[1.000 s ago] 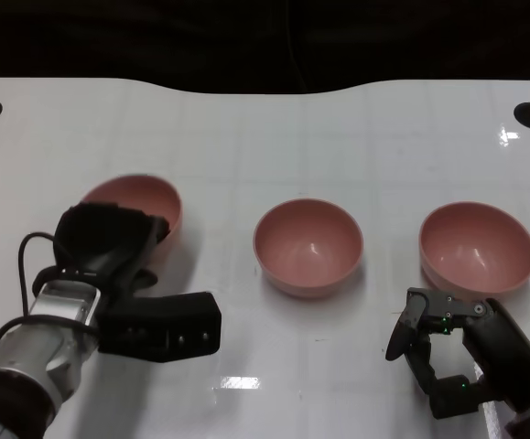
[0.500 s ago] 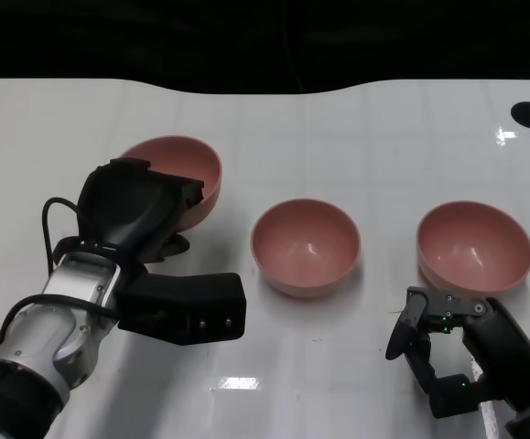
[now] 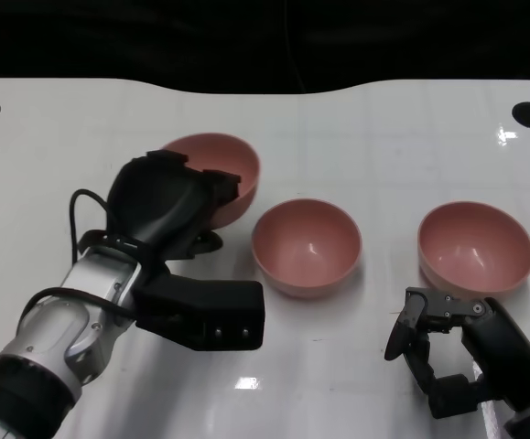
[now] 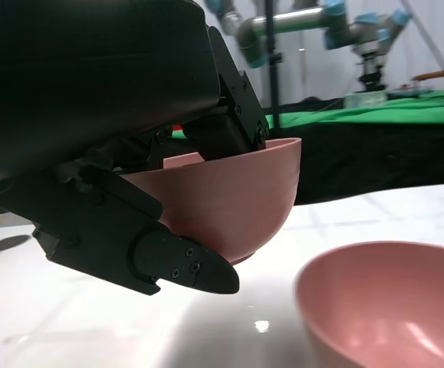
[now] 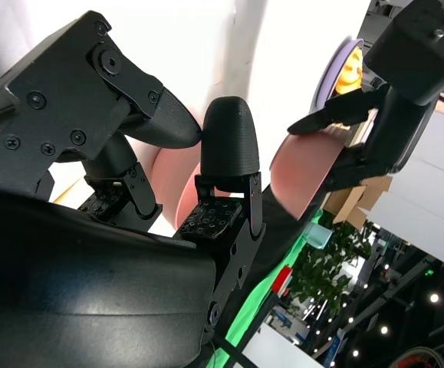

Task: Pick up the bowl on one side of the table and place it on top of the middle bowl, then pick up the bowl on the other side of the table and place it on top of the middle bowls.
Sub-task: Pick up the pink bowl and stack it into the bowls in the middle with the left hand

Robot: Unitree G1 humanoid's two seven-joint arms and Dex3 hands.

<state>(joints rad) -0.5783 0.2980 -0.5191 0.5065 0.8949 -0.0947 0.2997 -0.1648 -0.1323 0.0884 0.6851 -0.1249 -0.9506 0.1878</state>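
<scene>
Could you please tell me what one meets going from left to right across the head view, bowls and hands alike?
Left robot hand → the pink bowl it holds → middle bowl → right robot hand → right bowl.

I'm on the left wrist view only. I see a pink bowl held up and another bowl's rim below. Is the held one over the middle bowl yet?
Observer: Not yet. In the head view the held bowl sits beside the middle bowl, toward the robot's left.
Operator: Is the far bowl untouched?
Observer: Yes, the right-side bowl rests on the table, apart from the right robot hand.
Operator: That hand holding anything?
Observer: No, it's empty, with fingers closed.
</scene>
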